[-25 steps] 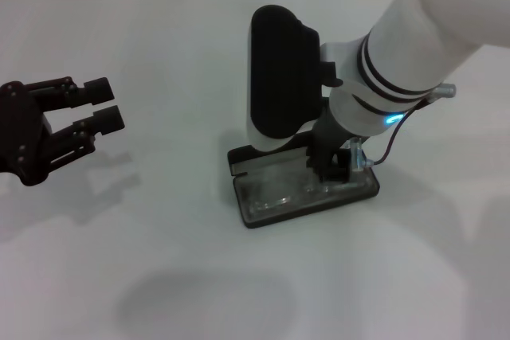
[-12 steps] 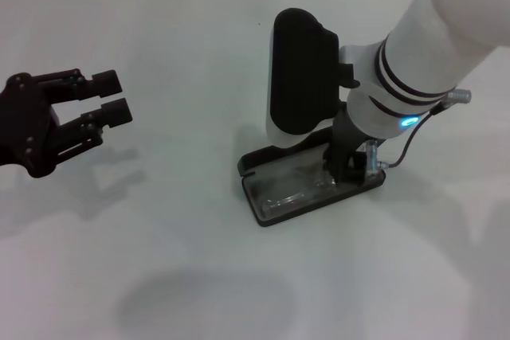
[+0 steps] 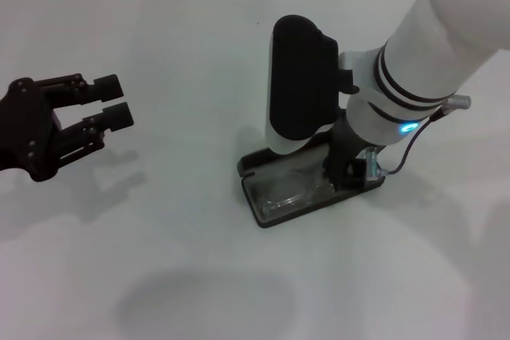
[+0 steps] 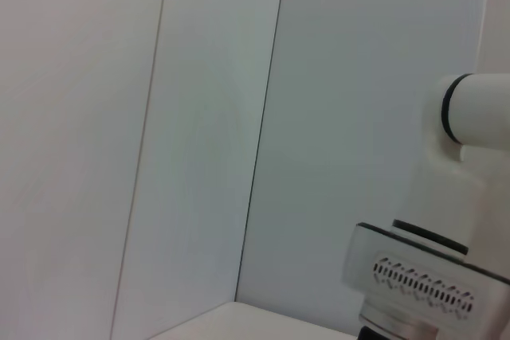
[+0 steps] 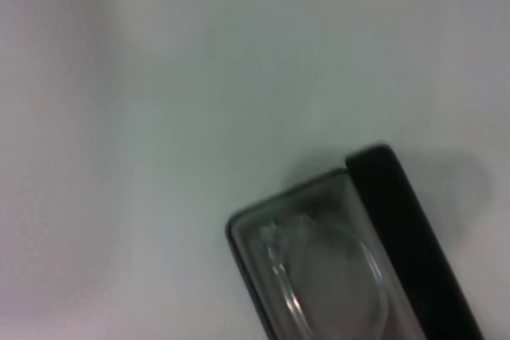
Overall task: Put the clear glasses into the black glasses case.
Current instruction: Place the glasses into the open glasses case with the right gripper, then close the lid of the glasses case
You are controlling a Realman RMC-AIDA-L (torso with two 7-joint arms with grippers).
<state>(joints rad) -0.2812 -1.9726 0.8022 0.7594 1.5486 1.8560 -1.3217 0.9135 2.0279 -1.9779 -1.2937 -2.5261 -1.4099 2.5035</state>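
With the clear glasses (image 3: 291, 194) lying in the black glasses case (image 3: 263, 211), the right pincer (image 3: 344, 171), grip state hidden, likely needs to withdraw, while the left pincer (image 3: 107, 105) idles released, well apart from the case.

The light is bright and even on the white table (image 3: 199, 61) — it seems to come from above. Soft grey shadows lie on the table: one wide oval near the front edge, one under the left gripper (image 3: 107, 101), one beside the black glasses case (image 3: 275, 216). A small blue lamp glows on the right arm (image 3: 410, 127). The right wrist view is blurred — the clear glasses (image 5: 319, 276) there show only faint white glints.
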